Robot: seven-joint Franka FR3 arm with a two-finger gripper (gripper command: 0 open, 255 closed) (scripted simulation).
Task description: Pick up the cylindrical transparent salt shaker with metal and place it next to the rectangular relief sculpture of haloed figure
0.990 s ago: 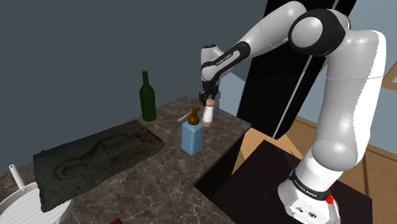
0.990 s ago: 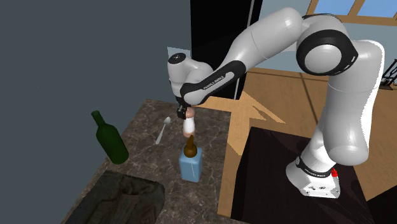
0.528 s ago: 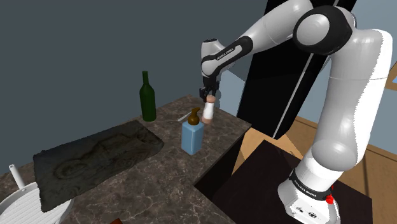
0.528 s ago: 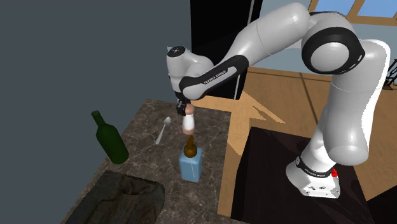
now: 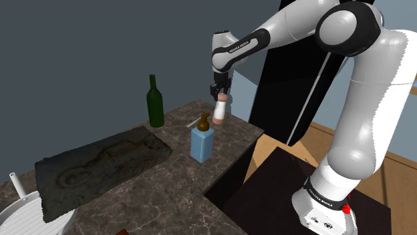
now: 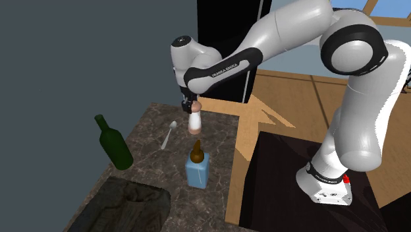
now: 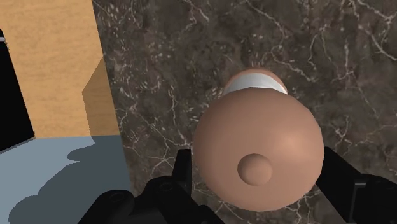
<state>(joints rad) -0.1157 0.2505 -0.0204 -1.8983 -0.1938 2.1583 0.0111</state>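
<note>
The salt shaker (image 5: 219,114) (image 6: 195,122) has a white body with a tan domed cap and base. It hangs upright above the dark marble counter (image 5: 174,193), and my gripper (image 5: 220,99) (image 6: 192,105) is shut on its cap from above. In the wrist view the cap (image 7: 257,164) sits clasped between my two fingers (image 7: 183,167). The relief sculpture (image 5: 100,163) (image 6: 125,204) is a dark slab lying flat on the counter, well toward the shoulder view's left of the shaker.
A blue dispenser with a brown top (image 5: 202,141) (image 6: 196,168) stands just below and beside the shaker. A green bottle (image 5: 155,101) (image 6: 113,142) stands behind, a spoon (image 6: 168,135) lies nearby, and a white pan (image 5: 17,207) sits at the counter's end.
My gripper has risen with the salt shaker held in it, lifting it higher above the counter. The other things have stayed put.
</note>
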